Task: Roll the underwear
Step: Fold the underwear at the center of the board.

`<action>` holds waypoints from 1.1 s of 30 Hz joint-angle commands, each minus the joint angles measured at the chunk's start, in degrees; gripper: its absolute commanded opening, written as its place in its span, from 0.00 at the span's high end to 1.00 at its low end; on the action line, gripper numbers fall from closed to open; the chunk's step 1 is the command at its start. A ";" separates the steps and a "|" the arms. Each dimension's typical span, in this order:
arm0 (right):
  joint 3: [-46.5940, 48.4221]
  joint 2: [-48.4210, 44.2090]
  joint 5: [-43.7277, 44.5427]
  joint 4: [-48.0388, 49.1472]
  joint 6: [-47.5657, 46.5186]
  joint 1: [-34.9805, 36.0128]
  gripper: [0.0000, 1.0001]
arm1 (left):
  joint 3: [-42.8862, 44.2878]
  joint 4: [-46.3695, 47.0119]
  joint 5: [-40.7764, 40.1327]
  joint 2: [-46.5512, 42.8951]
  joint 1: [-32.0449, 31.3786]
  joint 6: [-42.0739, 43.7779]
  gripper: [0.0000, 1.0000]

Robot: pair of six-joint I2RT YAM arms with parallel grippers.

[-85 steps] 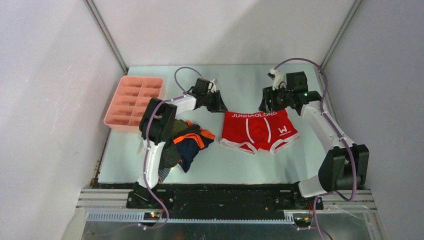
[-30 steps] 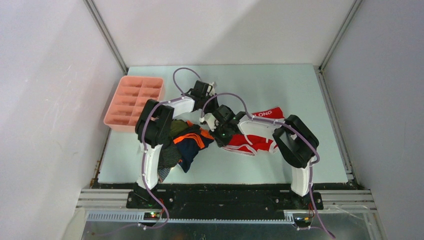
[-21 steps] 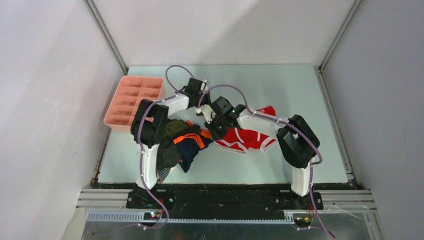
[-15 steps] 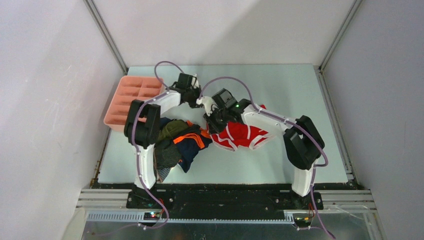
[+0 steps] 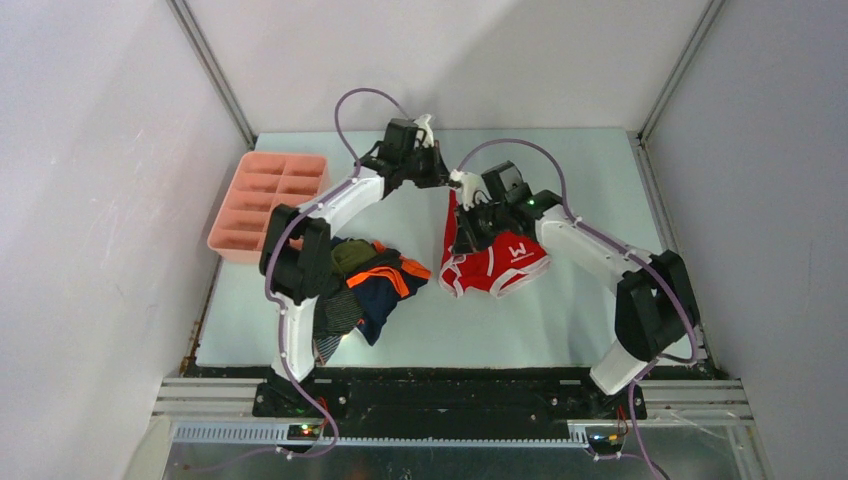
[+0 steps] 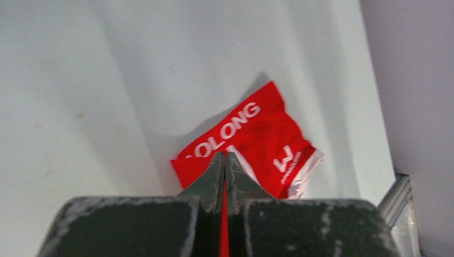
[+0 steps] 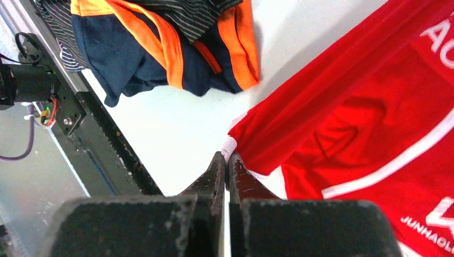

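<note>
Left pincer point(image 6: 225, 160) is pressed together on a red strip of the red briefs point(image 5: 500, 262), holding one corner raised over the far middle of the pale tabletop point(image 5: 590, 170). Right pincer point(image 7: 226, 159) pinches their white hem. The right arm point(image 5: 590, 245) hides part of the cloth. The underwear pile point(image 5: 378, 282) lies partly under the left arm point(image 5: 300, 260), near a pink tray point(image 5: 268, 200). The briefs sit well away from the right edge, and plain white walls point(image 5: 440, 60) close in.

The underwear point(image 5: 497, 266) is soft matt cloth; the table point(image 5: 570, 325) smooth, matt; the tray point(image 5: 287, 158) pink plastic.
</note>
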 commanded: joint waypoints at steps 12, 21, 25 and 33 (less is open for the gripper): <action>-10.78 -13.90 -9.49 -4.65 9.61 -17.01 1.00 | 14.23 5.46 0.95 6.83 -7.77 -5.46 1.00; -11.87 -14.93 -10.88 -11.13 7.43 -26.07 1.00 | 19.04 7.23 -4.52 10.60 -11.10 -6.18 1.00; -12.51 -14.26 -10.62 -13.16 7.37 -29.39 1.00 | 19.91 8.81 -5.73 12.52 -12.37 -7.35 1.00; -15.11 -13.13 -7.49 -12.41 7.31 -33.16 1.00 | 22.74 10.29 -8.92 16.59 -13.72 -8.45 1.00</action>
